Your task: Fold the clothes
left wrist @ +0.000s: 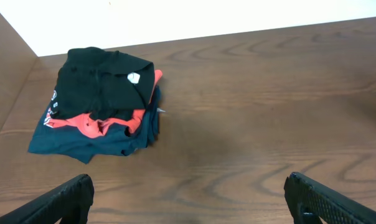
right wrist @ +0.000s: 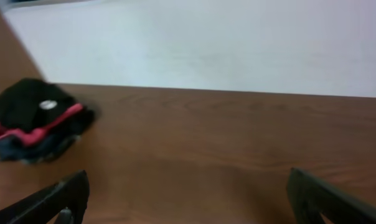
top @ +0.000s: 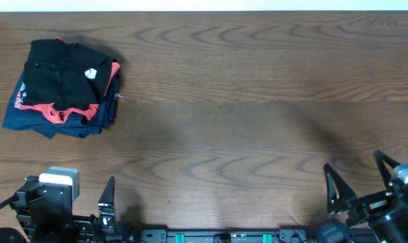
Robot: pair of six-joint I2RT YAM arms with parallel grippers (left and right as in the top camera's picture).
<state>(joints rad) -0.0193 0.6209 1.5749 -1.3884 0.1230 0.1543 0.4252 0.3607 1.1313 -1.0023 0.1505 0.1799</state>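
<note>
The black T-shirt (top: 62, 74) lies folded on top of a pile at the far left of the table, with its small white round tag (top: 90, 73) showing. It also shows in the left wrist view (left wrist: 98, 84) and, blurred, in the right wrist view (right wrist: 26, 106). My left gripper (top: 69, 202) is open and empty at the near left edge, well short of the pile; its fingers frame bare wood (left wrist: 188, 196). My right gripper (top: 356, 182) is open and empty at the near right edge (right wrist: 188, 193), far from the pile.
Under the black shirt lie a red shirt (top: 52, 111) and a navy blue folded garment (top: 28, 120) with lettering. The brown wooden table (top: 244, 101) stretches right of the pile. A white wall borders the far edge.
</note>
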